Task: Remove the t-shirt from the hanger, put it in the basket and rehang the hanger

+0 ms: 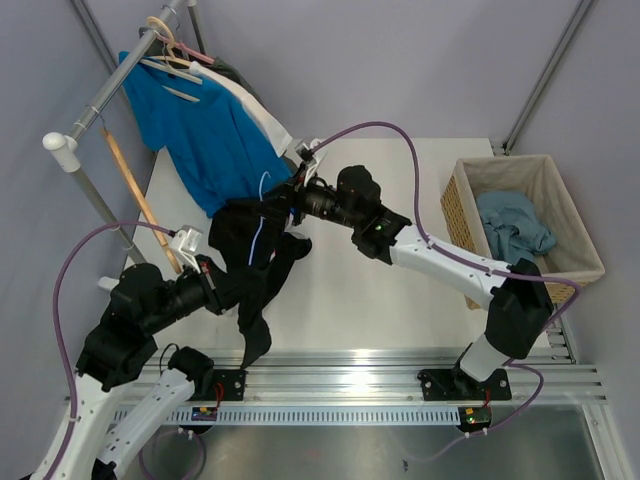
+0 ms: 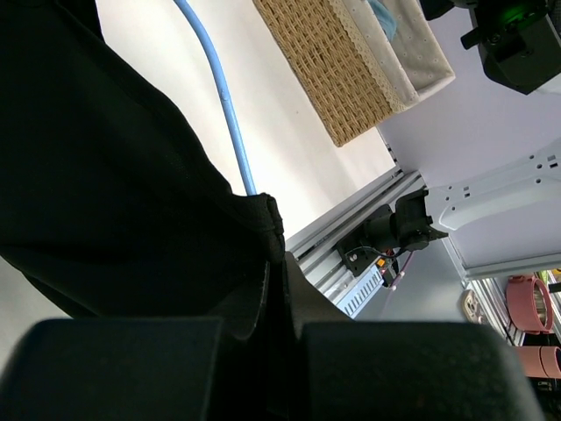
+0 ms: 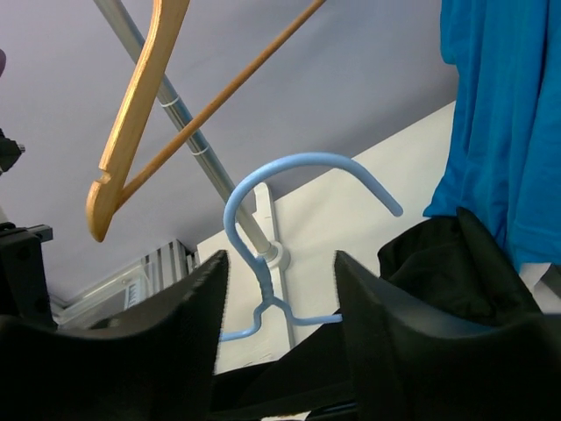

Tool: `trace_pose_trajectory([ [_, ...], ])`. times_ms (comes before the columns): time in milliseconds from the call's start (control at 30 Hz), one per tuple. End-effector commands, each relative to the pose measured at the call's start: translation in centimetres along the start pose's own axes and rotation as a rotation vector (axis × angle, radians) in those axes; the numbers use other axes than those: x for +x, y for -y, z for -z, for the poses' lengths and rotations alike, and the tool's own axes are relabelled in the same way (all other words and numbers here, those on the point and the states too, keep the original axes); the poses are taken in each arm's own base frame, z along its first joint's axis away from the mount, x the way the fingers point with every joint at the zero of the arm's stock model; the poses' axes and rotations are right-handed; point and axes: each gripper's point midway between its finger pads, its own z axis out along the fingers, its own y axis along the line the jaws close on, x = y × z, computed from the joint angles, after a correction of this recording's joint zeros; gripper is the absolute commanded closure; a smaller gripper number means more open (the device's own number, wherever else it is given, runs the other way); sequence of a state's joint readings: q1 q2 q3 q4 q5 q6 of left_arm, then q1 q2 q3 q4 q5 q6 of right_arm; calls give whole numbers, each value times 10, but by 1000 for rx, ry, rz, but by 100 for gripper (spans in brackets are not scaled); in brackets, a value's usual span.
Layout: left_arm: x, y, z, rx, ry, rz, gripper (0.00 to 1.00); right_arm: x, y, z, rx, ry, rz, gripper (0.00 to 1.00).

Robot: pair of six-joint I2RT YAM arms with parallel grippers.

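Note:
A black t-shirt (image 1: pixel 255 262) hangs on a light-blue wire hanger (image 1: pixel 263 186) above the table's left half. My left gripper (image 1: pixel 222 290) is shut on the shirt's lower fabric; in the left wrist view the black t-shirt (image 2: pixel 105 193) is pinched between the fingers of the left gripper (image 2: pixel 280 294), with the hanger wire (image 2: pixel 230 114) running above. My right gripper (image 3: pixel 280 281) is open, its jaws on either side of the hanger's twisted neck (image 3: pixel 266 267) without touching it. In the overhead view the right gripper (image 1: pixel 291 196) sits at the shirt's collar.
A blue shirt (image 1: pixel 195 130) and a white garment hang on the clothes rack (image 1: pixel 110 90) at the back left. An empty wooden hanger (image 3: pixel 131 123) hangs from the rack pole (image 3: pixel 180 123). A wicker basket (image 1: pixel 560 215) at the right holds a grey-blue cloth (image 1: pixel 512 225).

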State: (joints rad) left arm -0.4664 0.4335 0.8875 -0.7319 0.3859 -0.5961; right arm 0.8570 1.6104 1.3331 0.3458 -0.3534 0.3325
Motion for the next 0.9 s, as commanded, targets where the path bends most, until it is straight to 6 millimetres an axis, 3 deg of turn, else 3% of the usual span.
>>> trace_pose_trajectory([
  [0,-13,27,11,110,54,-43,100,-27,-9,-12,-10,61,64,47],
  [167,-15,35,14,140,54,-48,100,-22,-15,-11,-42,43,37,79],
  [233,-20,44,21,177,78,-59,100,-19,-18,-7,-51,45,30,96],
  [367,-27,59,32,222,106,-63,99,-19,-24,8,-59,59,37,100],
  [400,-27,63,34,238,105,-53,90,-26,-28,17,-55,72,57,100],
  [433,-26,69,37,267,102,-53,56,-28,-24,23,-15,64,56,100],
  [467,-24,80,40,336,91,-68,37,-32,-25,28,4,67,63,100],
  [500,-23,86,43,369,85,-51,24,-52,-32,40,15,102,85,100],
  [533,-25,93,47,409,95,-63,9,-54,-28,48,64,85,81,100],
  [567,-26,95,49,414,106,-62,6,-75,-38,61,71,116,91,100],
  [600,-29,96,51,412,121,-64,2,-83,-40,68,89,117,105,100],
  [633,-31,97,53,410,136,-75,1,-78,-33,77,148,73,93,100],
  [667,-35,96,54,401,153,-81,1,-96,-39,90,175,90,102,100],
  [733,-40,98,54,395,171,-99,1,-101,-25,109,301,66,127,100],
  [767,-43,97,53,387,176,-101,1,-121,-28,122,335,101,144,100],
  [800,-45,95,47,376,167,-103,1,-125,-14,135,437,92,167,100],
  [867,-50,91,39,356,169,-100,1,-149,-17,155,496,131,195,100],
])
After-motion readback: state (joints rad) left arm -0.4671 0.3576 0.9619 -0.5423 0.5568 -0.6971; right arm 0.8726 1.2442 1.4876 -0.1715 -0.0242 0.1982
